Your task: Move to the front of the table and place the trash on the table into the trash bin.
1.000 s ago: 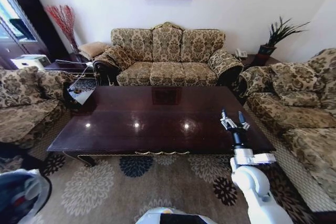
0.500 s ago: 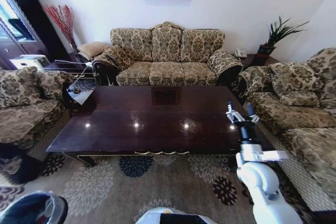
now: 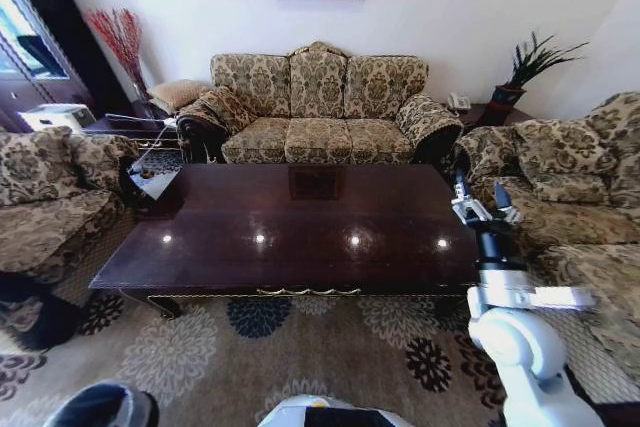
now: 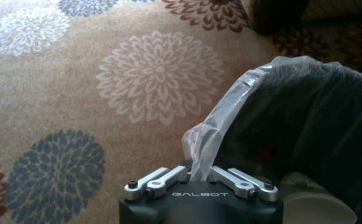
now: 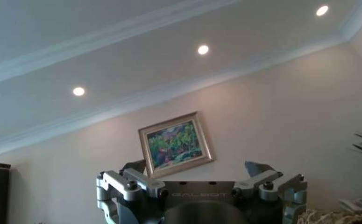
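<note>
Left wrist view sits nearest the work: the left gripper (image 4: 199,179) is pinched closed on the white liner (image 4: 221,116) of the trash bin (image 4: 305,135), holding the ruffled plastic where it folds over the rim. The bin is a round black tub being lowered toward the flowered carpet (image 4: 74,93); inside, a small red spot and a pale rounded shape low in the bag look like litter already dropped in, though I cannot make out what they are. In the head view the bin's rim (image 3: 105,405) shows at the robot's lower left, just beside its base.

Farther out, the right gripper (image 3: 480,202) points upward with its fingers spread and nothing between them, near the right end of the table (image 3: 300,237).

That table, glossy reddish-brown with a gilt edge, lies broadside before the robot, its top showing lamp reflections and no scraps that I can find. Judging by this, the clearing appears nearly or wholly finished; at most a last check remains.

Beyond it stands the patterned sofa (image 3: 318,107).
</note>
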`<state>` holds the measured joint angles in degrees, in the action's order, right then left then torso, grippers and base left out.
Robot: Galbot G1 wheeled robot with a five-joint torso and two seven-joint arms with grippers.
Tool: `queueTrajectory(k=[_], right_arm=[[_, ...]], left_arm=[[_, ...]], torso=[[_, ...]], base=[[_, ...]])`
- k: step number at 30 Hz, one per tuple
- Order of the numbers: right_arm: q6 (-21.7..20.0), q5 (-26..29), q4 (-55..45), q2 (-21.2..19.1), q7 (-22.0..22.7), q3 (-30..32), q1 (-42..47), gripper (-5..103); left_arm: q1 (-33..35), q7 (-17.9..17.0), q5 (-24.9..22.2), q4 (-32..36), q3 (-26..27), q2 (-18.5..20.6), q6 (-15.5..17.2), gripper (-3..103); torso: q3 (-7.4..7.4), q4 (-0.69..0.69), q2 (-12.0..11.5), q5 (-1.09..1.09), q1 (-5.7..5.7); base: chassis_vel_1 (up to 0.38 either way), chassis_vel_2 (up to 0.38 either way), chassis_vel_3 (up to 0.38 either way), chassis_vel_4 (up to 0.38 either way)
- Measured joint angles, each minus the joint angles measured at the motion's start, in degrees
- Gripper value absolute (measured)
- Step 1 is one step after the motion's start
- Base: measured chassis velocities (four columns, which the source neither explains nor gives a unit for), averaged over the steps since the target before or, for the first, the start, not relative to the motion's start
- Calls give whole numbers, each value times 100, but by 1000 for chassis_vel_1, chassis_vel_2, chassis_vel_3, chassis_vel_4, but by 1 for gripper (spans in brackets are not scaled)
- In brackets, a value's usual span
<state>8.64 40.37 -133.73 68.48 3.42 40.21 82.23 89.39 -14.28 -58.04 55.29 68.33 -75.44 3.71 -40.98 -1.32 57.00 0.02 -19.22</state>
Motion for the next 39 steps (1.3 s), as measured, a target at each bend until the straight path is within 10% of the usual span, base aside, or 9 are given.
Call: queueTrajectory(k=[7, 26, 39], right_arm=[[10, -267, -126, 56, -66, -80, 268, 100], [45, -222, -265, 67, 17, 218, 594, 100], [107, -72, -249, 62, 20, 392, 673, 100]], left_arm=[[-340, 802, 219, -689, -49, 57, -231, 0], [-886, 1248, 365, -1599, 11, 183, -436, 0], [-960, 1494, 815, -1939, 61, 96, -773, 49]], torso=[[0, -1, 0, -2, 0], [0, -1, 0, -3, 0], [0, 0, 0, -2, 0]], base=[[0, 0, 0, 0], [0, 0, 0, 0], [0, 0, 0, 0]])
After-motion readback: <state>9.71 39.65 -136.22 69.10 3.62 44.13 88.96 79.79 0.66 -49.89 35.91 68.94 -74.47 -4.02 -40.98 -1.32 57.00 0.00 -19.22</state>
